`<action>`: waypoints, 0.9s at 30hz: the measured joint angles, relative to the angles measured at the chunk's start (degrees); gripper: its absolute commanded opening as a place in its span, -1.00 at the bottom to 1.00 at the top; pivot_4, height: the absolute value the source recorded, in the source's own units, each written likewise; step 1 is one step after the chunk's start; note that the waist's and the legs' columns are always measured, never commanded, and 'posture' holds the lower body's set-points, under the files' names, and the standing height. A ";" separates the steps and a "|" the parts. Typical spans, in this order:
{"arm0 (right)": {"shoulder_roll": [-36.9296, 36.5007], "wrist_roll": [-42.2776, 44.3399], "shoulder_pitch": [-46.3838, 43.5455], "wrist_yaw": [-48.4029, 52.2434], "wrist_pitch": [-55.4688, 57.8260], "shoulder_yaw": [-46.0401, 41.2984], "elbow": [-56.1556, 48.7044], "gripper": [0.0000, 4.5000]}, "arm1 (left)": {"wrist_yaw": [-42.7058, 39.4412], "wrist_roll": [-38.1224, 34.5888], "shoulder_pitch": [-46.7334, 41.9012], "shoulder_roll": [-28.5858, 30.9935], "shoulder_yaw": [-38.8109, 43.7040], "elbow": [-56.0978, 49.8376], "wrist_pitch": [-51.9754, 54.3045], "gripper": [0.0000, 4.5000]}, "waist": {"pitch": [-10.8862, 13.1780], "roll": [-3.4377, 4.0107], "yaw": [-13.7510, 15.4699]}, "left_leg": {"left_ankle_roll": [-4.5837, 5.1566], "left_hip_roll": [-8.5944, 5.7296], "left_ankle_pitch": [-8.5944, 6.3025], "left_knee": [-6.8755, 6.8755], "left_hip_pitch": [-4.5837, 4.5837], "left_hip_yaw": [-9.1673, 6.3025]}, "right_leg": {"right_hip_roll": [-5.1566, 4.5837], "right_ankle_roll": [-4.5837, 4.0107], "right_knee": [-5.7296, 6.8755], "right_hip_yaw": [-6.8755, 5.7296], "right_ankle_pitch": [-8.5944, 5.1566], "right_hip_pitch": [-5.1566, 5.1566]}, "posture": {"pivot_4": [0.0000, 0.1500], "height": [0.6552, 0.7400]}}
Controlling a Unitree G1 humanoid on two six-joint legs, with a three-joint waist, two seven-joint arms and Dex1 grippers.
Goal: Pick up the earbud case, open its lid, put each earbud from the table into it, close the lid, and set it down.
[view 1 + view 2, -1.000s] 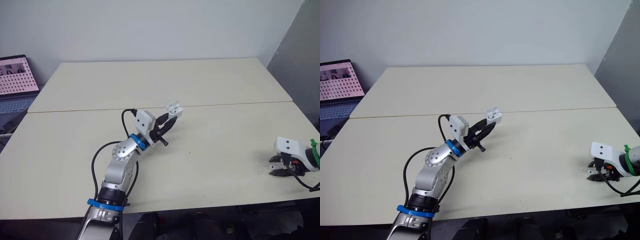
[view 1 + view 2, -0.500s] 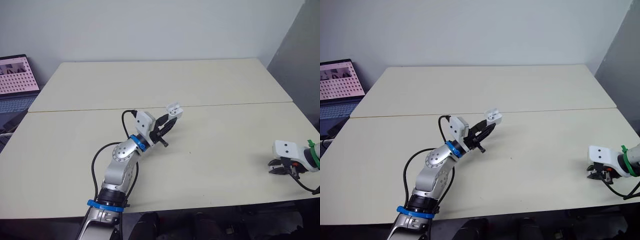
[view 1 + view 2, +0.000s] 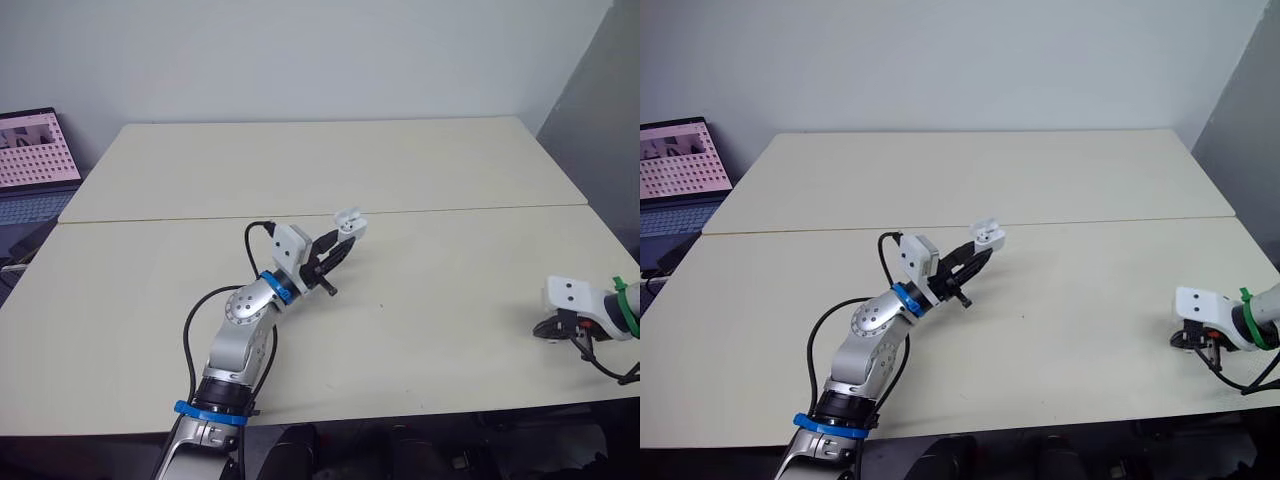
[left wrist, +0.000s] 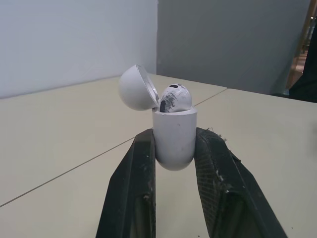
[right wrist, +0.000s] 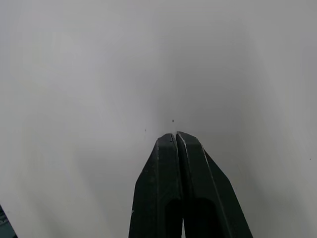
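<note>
A: What's new w/ the right gripper (image 5: 176, 135)?

B: It's up off the surface (image 3: 450, 270) by the right edge, and its fingers, spread a sec ago, are pressed together. Maybe pinching something tiny, can't tell.

A: And the case?

B: Same spot. The left gripper (image 3: 342, 243) is clamped on the earbud case (image 4: 174, 139) above mid-surface, lid (image 4: 134, 88) open, one earbud (image 4: 174, 97) seated. Next is prob. the right gripper opening again.

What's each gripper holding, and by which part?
Left gripper holds the earbud case by its lower body, lid open. Right gripper shut, holding nothing visible.
</note>
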 measured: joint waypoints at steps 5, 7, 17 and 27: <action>0.14 3.82 -2.73 0.68 5.55 -1.07 -3.58 -0.40 | -0.24 0.00 0.00 -0.16 -0.06 0.00 0.00 -0.67 | 0.00 0.01 0.08 | 0.00 -0.01 0.00 0.00 -0.02 -0.03 | -0.01 0.00 0.01 -0.01 0.00 -0.03 | 1.00 1.00; -0.70 4.13 -2.64 1.22 5.69 -1.39 -4.73 -0.08 | -0.26 0.00 -0.01 -0.33 -0.08 0.01 0.01 -0.67 | 0.00 0.01 0.18 | 0.00 -0.03 0.00 0.00 -0.05 -0.02 | -0.01 0.00 0.00 -0.04 0.00 -0.03 | 1.00 1.00; -6.18 0.05 2.73 2.32 -2.01 -1.22 -2.91 0.85 | -0.19 0.01 0.05 -0.92 -0.19 0.00 0.02 -0.67 | -0.01 0.03 0.10 | 0.01 -0.02 -0.01 -0.02 -0.03 0.02 | -0.03 0.00 0.00 -0.01 -0.01 -0.04 | 1.00 1.00; -5.49 -3.44 2.48 0.11 -7.80 0.25 2.04 0.68 | 0.05 0.01 0.17 -0.91 -0.62 0.00 0.09 -0.67 | -0.01 0.03 0.12 | 0.01 -0.02 0.00 -0.03 -0.04 0.05 | -0.02 0.00 0.00 -0.01 -0.01 -0.05 | 1.00 1.00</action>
